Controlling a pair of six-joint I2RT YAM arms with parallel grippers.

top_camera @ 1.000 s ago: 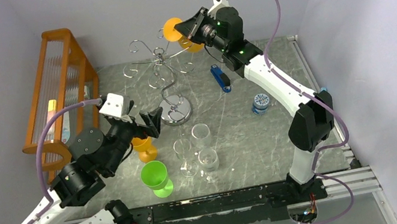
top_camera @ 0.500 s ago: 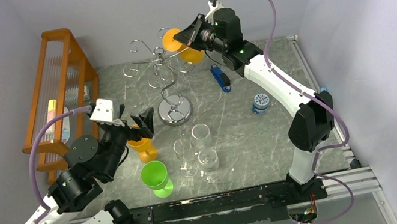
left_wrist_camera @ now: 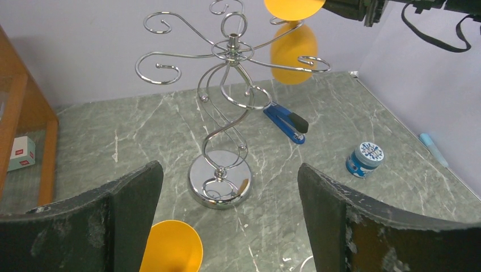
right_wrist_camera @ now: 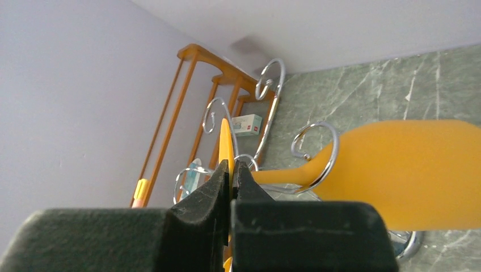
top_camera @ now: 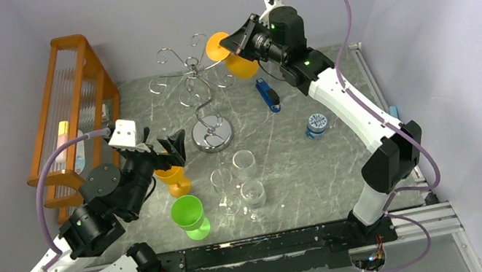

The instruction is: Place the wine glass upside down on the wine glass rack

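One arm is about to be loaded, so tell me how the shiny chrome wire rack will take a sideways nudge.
The shiny chrome wire rack probably shrugs off light nudges: its round mirrored base looks solid. Its thin curled arms reach wider than that base, so a push up top might rock it. The base may slide on the smooth grey marbled table.
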